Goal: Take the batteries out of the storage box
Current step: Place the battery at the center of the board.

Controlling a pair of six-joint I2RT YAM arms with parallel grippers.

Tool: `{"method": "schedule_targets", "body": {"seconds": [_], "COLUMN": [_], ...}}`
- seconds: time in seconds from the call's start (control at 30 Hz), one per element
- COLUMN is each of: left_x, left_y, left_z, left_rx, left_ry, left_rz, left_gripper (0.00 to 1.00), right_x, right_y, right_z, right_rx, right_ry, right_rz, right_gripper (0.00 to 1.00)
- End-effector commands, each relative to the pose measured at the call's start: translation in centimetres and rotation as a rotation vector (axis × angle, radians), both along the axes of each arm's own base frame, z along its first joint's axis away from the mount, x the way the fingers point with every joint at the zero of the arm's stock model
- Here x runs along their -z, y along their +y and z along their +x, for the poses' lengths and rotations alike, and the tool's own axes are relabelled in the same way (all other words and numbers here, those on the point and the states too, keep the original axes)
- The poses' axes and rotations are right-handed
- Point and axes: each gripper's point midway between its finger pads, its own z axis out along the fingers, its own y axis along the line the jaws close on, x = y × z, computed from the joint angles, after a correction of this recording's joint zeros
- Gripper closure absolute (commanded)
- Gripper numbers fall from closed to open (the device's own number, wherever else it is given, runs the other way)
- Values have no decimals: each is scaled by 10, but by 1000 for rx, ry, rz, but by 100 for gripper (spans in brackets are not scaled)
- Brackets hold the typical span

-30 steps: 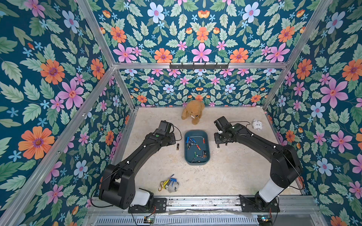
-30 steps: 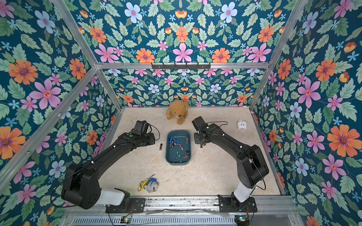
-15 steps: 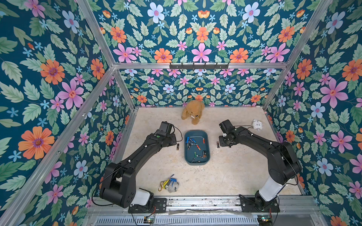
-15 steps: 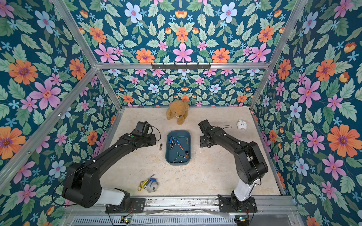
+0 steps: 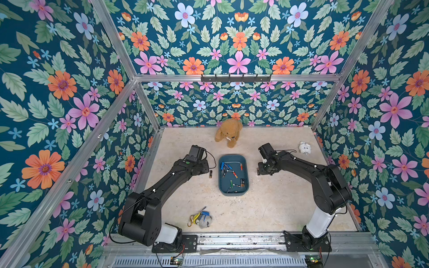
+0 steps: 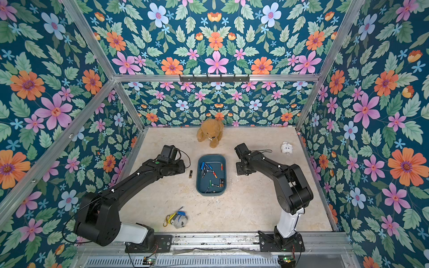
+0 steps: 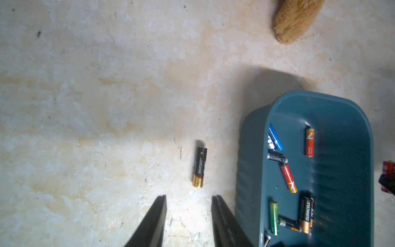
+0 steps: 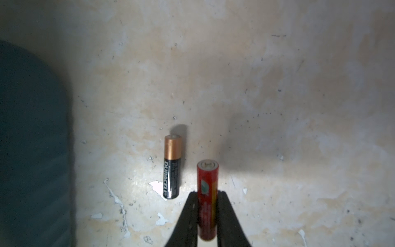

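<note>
Fingers (image 7: 154,220) apart, empty, above table (image 7: 85,107); black-gold battery (image 7: 199,166) near storage box (image 7: 248,171) holding batteries (image 7: 288,178).

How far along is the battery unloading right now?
Done: two batteries lie on the table, a black one by the left gripper, a Duracell by the right gripper. In hand: the right gripper's fingers clamp a red battery; the left is open and empty. Left: roughly a dozen batteries lie in the storage box.

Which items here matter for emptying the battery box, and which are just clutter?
Job:
- storage box
- batteries inside it
- black battery on the table, near the open left gripper
- Duracell on the table
- red battery clamped in the right gripper

Lying about:
- teddy bear
- small white toy
- keychain bundle
</note>
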Motion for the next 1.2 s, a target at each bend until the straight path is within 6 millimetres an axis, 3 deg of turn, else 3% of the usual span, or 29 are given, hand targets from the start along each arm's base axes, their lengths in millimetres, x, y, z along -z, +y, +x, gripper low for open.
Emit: {"method": "schedule_targets", "body": {"seconds": [0.0, 1.17], "left_x": [0, 4], "left_y": [0, 0], "left_z": [2, -1], "left_rx": [-1, 0], "left_ry": [-7, 2], "left_rz": [2, 3], "left_gripper": [59, 59], "right_x": [2, 26], "right_y": [2, -1], "right_z": [3, 5], "right_rx": [-6, -5], "right_ry": [-7, 29], "right_rz": [5, -6], "right_gripper": [82, 80]}}
